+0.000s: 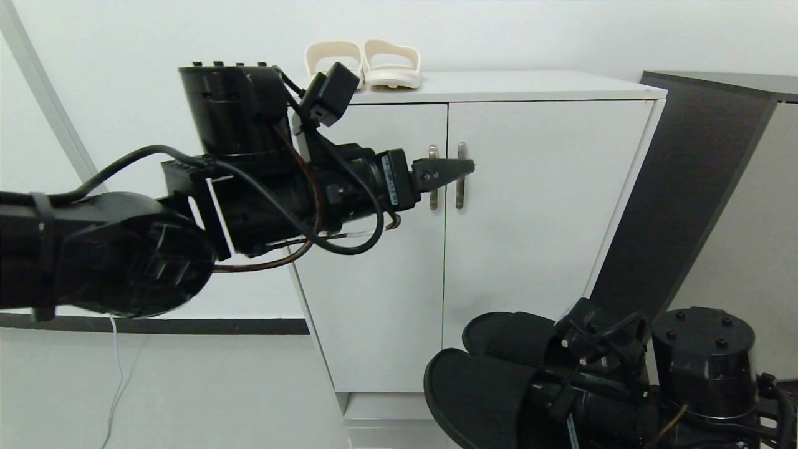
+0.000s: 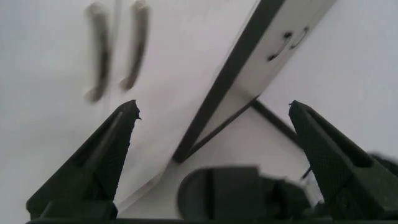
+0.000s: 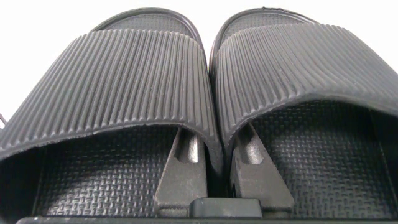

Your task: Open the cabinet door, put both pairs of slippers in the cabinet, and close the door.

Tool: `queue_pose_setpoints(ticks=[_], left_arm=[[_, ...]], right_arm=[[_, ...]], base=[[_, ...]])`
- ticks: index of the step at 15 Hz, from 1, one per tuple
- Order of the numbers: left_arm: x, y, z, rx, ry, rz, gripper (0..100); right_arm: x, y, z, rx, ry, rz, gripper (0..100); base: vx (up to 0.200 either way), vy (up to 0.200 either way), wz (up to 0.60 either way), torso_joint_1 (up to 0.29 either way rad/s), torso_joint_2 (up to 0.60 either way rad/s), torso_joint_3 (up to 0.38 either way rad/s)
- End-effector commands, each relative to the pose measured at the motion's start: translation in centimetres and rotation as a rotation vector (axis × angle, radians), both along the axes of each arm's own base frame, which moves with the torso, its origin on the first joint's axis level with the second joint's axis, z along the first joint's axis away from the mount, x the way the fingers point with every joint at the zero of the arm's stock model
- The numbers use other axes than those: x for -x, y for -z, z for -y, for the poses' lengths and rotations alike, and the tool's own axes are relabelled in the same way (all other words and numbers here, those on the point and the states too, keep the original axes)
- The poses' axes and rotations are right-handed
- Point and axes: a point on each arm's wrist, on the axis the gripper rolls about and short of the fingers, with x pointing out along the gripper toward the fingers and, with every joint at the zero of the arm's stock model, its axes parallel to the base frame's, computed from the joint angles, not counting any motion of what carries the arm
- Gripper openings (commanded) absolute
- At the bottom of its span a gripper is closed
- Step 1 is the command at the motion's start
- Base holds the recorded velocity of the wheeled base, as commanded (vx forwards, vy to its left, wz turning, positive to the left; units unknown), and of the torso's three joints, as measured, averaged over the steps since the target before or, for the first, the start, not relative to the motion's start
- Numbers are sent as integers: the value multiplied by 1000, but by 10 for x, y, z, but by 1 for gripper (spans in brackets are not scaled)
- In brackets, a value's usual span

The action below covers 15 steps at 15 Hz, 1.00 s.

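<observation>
A: Where are the black slippers (image 1: 492,374)?

B: Down low, in front of the white cabinet (image 1: 536,249), on the robot's right side. The right gripper (image 1: 583,349) holds both of them. Their round ends point away from it.

A: How does it hold them?

B: The two slippers lie side by side. One finger (image 3: 180,177) goes under each strap. The two fingers squeeze the inner edges of the pair together.

A: And the other pair?

B: The cream slippers (image 1: 365,62) sit side by side on top of the cabinet, over the left door. They are higher up than the left gripper (image 1: 464,167) and far from the right one.

A: Where is the left gripper?

B: It is up in front of the doors, right where the two doors meet. Its tip is in front of the two handles (image 1: 460,190). Its fingers (image 2: 99,168) are spread wide, with nothing between them. In the left wrist view the handles show past one fingertip, not between the fingers. I cannot tell if the gripper touches a handle.

A: Are the doors open?

B: No, both doors are shut.

A: What else is there?

B: A dark grey cabinet (image 1: 686,187) stands just beside the white one, on the right.
</observation>
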Motion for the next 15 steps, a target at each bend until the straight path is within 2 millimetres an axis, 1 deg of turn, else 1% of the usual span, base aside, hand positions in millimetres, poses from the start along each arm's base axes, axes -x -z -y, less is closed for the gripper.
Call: queue_pose_setpoints(ticks=[1, 3, 10, 11, 15], left_arm=[[-20, 2, 20, 32, 18, -26, 100], [-24, 1, 25, 54, 26, -46, 100], [-38, 6, 35, 62, 24, -63, 100], [-42, 5, 38, 61, 22, -64, 100], [-49, 3, 43, 45, 18, -86, 100]], right_arm=[[0, 0, 0, 1, 0, -1, 0], [0, 0, 0, 1, 1, 1, 0], [0, 0, 0, 2, 2, 0, 0], [0, 0, 0, 1, 2, 1, 0], [0, 1, 0, 4, 2, -2, 0]], base=[[0, 0, 0, 0, 0, 0], [0, 0, 0, 0, 0, 0], [0, 0, 0, 0, 0, 0], [0, 0, 0, 0, 0, 0], [0, 0, 0, 0, 0, 0]])
